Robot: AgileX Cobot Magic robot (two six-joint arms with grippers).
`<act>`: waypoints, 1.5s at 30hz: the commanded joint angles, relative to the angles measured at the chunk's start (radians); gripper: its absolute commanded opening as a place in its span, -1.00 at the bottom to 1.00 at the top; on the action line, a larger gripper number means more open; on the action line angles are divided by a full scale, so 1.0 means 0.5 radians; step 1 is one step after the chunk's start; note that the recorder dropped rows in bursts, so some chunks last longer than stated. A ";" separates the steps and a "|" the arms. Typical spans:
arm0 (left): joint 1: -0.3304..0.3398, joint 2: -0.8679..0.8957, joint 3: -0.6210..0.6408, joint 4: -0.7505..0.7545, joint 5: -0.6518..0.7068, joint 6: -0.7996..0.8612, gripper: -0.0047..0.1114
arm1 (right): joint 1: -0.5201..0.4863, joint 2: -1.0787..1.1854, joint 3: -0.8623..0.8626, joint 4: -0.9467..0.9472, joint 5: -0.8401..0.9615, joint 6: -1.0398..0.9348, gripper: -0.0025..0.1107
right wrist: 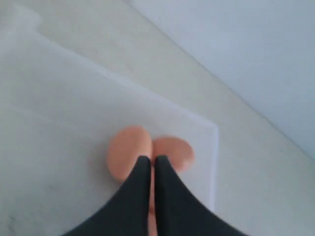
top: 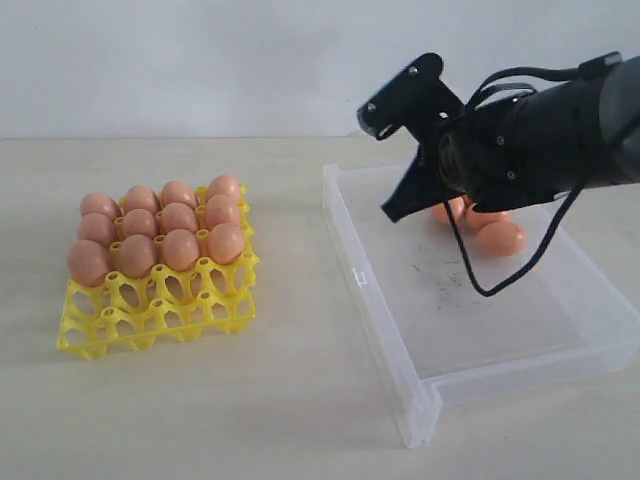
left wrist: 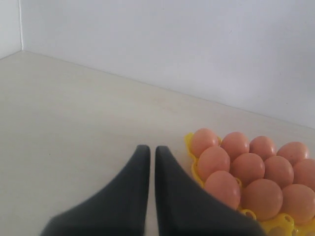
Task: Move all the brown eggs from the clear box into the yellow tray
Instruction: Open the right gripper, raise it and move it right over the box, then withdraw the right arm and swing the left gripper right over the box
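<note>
Right fingers [right wrist: 141, 178] together, wrist view only.

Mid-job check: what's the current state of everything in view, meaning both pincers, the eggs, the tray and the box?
Left pincer: shut, empty, beside the tray.
Right pincer: shut, holding nothing, pointed at the box eggs.
Yellow tray: flat on the table, back three rows filled, front cups empty.
Tray eggs: twelve, seated in cups.
Clear box: open, floor mostly bare.
Box eggs: at least three, loose, partly hidden by the arm.
</note>
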 commanded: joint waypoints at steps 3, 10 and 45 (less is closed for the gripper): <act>-0.006 -0.016 0.007 0.008 -0.004 -0.010 -0.85 | -0.271 -0.028 0.014 1.477 0.122 -1.356 -0.96; -0.006 -0.016 0.007 0.925 -0.077 -0.548 -0.85 | -0.696 -0.028 0.021 2.857 -0.116 -2.585 -0.96; -1.618 1.454 -2.275 3.098 0.976 -2.797 -0.85 | -0.743 -1.589 0.969 2.956 -1.158 -2.450 -0.96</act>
